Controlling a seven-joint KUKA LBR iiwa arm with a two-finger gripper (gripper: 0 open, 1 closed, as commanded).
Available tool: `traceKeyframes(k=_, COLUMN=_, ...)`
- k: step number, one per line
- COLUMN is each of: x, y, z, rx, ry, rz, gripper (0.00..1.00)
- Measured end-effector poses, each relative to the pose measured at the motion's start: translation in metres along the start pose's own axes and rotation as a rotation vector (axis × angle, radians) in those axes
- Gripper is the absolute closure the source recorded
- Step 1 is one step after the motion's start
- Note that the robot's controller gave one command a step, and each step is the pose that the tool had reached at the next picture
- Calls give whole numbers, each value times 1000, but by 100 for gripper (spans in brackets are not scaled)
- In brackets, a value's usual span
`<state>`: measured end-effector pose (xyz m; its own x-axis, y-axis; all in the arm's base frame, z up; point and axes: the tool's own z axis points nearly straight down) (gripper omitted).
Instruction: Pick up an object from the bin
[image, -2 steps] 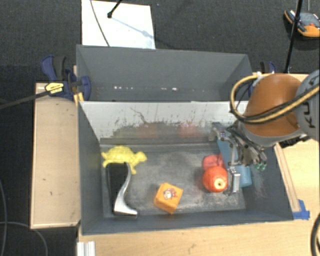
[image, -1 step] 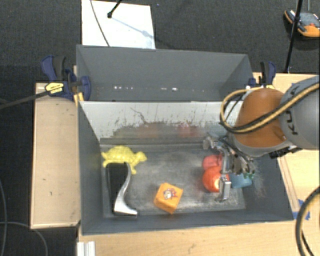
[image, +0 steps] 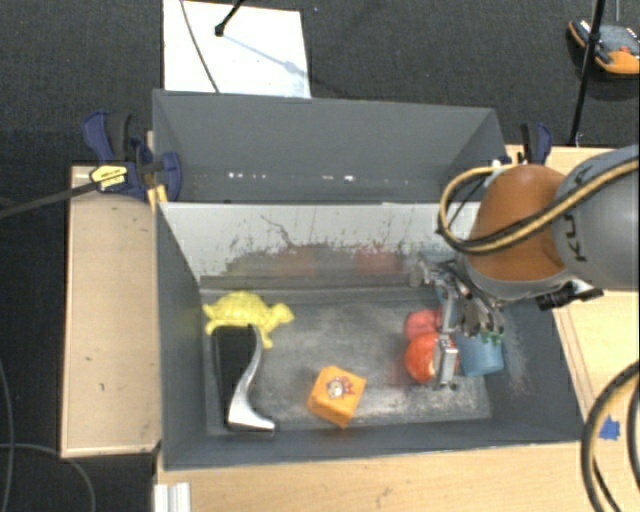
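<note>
Gripper (image: 449, 352) low at 3 o'clock in bin (image: 330, 150), just beside red thing (image: 424, 358), open-or-closed unreadable; nothing lifted yet.

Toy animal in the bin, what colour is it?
The toy animal is yellow, clearest in the camera view.

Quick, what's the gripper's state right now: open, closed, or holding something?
Gripper: cannot be told. It is low at the right side of the bin, beside a red round thing and a blue thing.
</note>
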<state>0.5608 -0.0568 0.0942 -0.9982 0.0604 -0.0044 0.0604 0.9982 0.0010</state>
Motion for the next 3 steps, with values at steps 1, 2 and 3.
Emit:
traceKeyframes(k=1, x=16, y=-16, z=13, rx=0, ry=-1, rz=124, gripper=0)
traceKeyframes(k=2, x=12, y=-11, z=22, rx=2, ry=1, rz=53, gripper=100)
traceKeyframes(k=3, x=8, y=-8, z=24, rx=2, ry=1, rz=39, gripper=100)
